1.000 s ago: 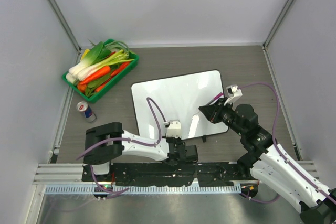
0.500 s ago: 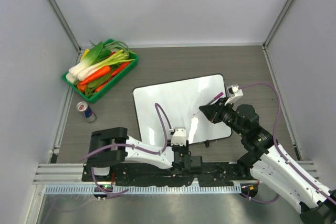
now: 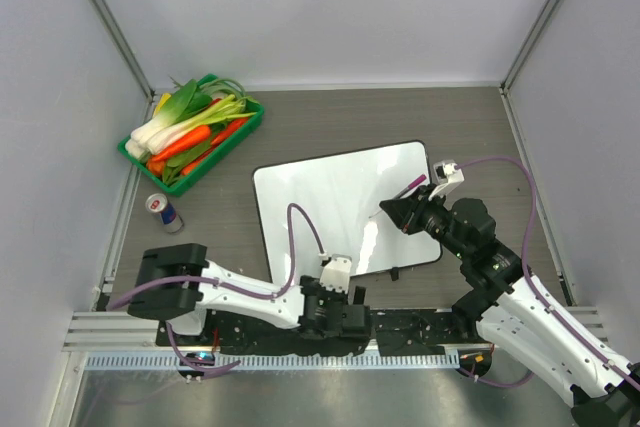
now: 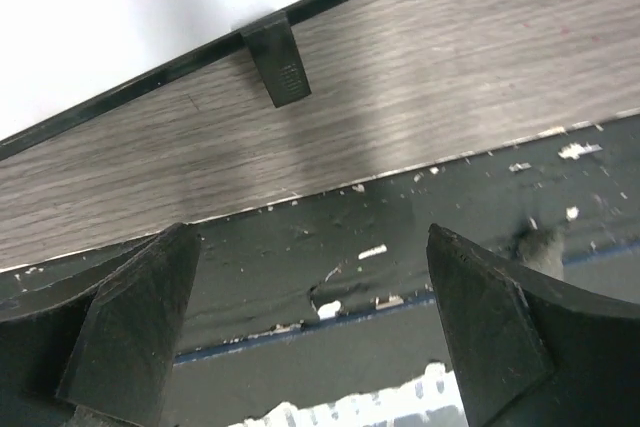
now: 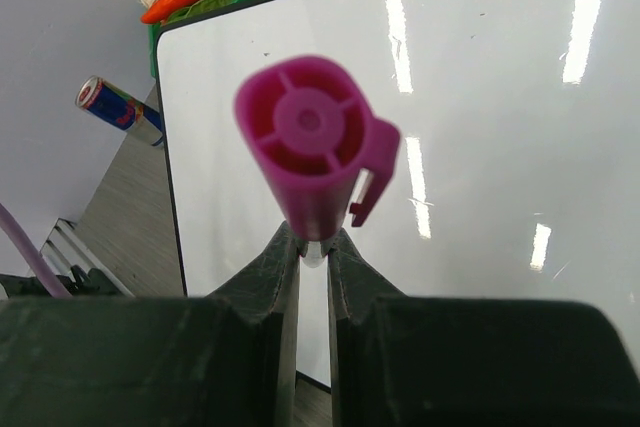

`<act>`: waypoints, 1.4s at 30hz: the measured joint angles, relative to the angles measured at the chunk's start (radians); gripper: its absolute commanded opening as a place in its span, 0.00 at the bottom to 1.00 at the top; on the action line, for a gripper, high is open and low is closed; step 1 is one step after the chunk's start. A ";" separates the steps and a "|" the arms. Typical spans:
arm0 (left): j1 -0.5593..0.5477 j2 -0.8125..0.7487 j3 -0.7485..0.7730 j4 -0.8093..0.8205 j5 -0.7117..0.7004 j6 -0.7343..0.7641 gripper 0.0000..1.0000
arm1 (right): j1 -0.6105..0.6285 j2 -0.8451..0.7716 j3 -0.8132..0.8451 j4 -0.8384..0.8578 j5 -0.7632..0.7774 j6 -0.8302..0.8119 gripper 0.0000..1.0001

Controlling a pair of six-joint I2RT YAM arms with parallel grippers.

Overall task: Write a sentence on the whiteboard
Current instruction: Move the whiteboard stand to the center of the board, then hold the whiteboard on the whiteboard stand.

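Grey wood tabletop [image 3: 330, 127]: whiteboard [image 3: 340, 202] glossy white, thin blk frame, rounded corners

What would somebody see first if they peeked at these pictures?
The big shiny whiteboard lies in the middle of the table, with no writing that I can see. A bright pink marker is pinched in the right gripper above the board's right side. A green tray of vegetables sits at the far left.
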 measured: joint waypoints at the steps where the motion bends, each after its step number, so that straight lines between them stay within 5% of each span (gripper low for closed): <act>1: -0.001 -0.019 -0.010 0.009 0.005 0.013 1.00 | 0.000 0.000 0.000 -0.001 0.000 -0.002 0.01; 11: 0.094 -0.327 -0.072 0.175 0.010 0.290 1.00 | 0.000 -0.006 0.005 -0.010 0.000 -0.010 0.02; 19: 0.365 -0.486 -0.105 0.361 0.143 0.527 1.00 | 0.000 -0.006 0.011 -0.021 0.001 -0.013 0.02; 31: 0.805 -0.529 -0.034 0.364 0.437 0.693 1.00 | 0.000 0.018 0.021 -0.030 0.003 -0.021 0.02; 42: 1.215 -0.906 -0.148 0.280 0.637 0.722 1.00 | 0.000 0.109 0.074 0.019 -0.023 -0.047 0.02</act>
